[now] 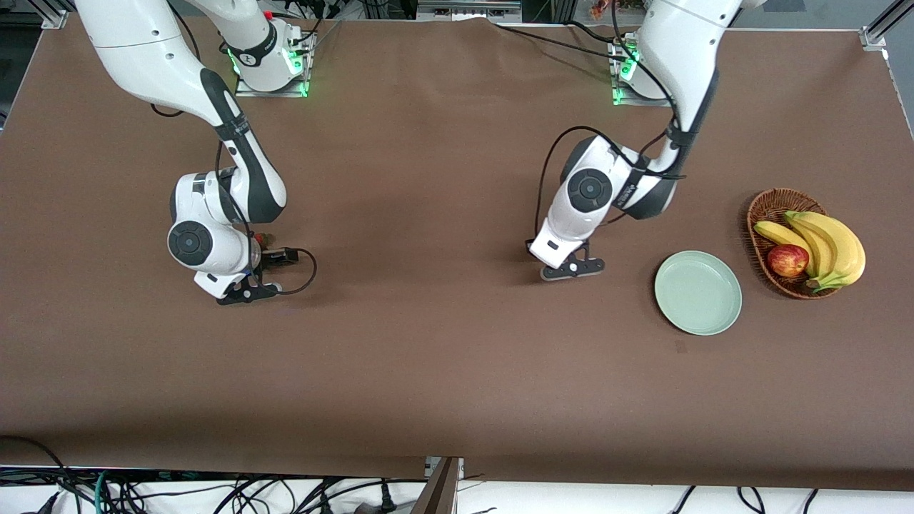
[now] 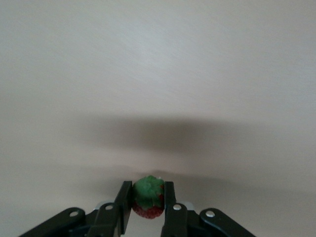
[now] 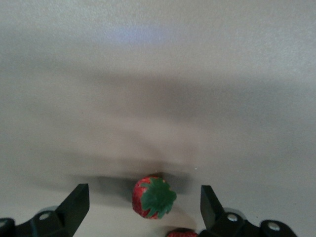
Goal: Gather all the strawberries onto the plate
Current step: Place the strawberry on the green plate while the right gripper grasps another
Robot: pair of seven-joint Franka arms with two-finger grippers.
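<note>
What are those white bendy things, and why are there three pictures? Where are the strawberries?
They are two robot arms. The big picture looks down at the table. The two small ones come from cameras on the arms' wrists. The left gripper is pinching a strawberry. The right gripper is open around another strawberry lying on the table, with a bit of a third beside it. The green plate is empty. The basket holds bananas and an apple.
</note>
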